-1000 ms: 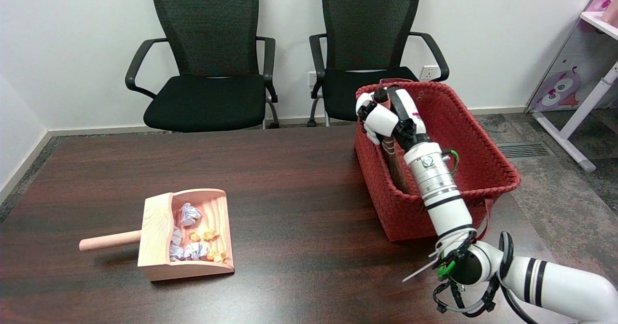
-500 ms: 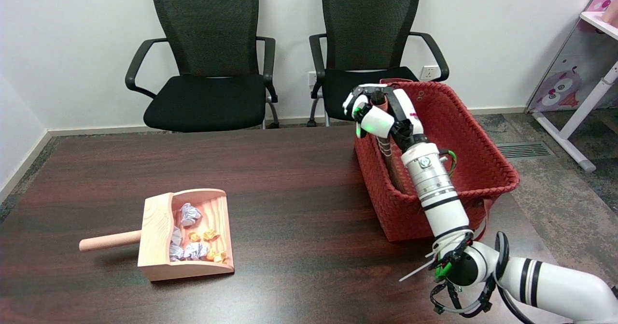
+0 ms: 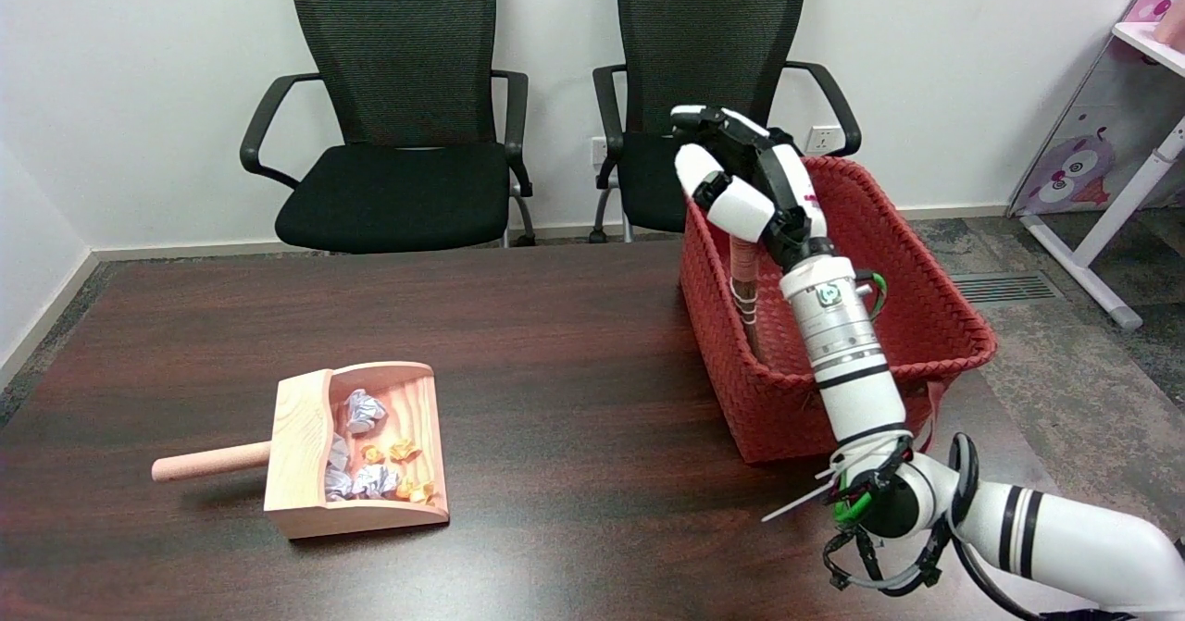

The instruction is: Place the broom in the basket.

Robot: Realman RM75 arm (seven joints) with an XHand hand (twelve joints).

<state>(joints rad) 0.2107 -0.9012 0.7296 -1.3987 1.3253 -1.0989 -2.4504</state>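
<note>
Above the basket (image 3: pixel 935 325) my hand (image 3: pixel 741 177) hangs empty, fingers loosely spread; the broom (image 3: pixel 745 279) leans inside, light and stiff, best gripped mid-handle.

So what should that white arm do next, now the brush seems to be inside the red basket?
Probably just draw back toward the table's near side. The wooden-handled broom stands inside the red woven basket, leaning at its left wall, and the right hand is above it with fingers apart, holding nothing. The placing looks done, so nothing seems left but to clear away.
</note>
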